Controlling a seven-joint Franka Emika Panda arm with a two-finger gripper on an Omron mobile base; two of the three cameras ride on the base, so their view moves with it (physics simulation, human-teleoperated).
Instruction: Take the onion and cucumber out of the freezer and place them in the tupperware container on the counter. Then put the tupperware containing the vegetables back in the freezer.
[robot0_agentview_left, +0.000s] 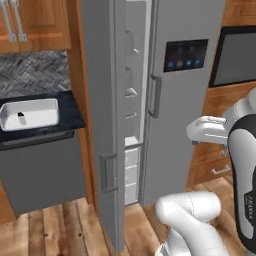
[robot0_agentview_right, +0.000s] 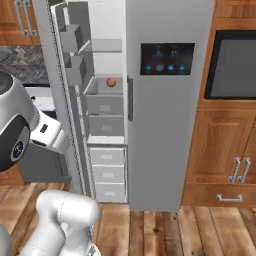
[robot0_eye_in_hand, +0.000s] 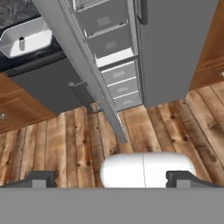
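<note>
The freezer (robot0_agentview_right: 102, 115), its tall door (robot0_agentview_left: 102, 125) swung wide, stood open beside the counter (robot0_agentview_left: 75, 117). The onion (robot0_agentview_right: 111, 82) sat on an upper shelf, a round ball with no long axis to tell. The white tupperware container (robot0_agentview_left: 30, 114) lay flat on the counter, its long side running along the counter's edge. The gripper (robot0_eye_in_hand: 111, 177), fingers spread wide and empty, hung above the wooden floor (robot0_eye_in_hand: 144, 127).

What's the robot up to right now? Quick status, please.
Gripper open, empty, aimed at the floor. Freezer door open; onion on a shelf inside. Tupperware container waits on the counter. Nothing in the way.
</note>
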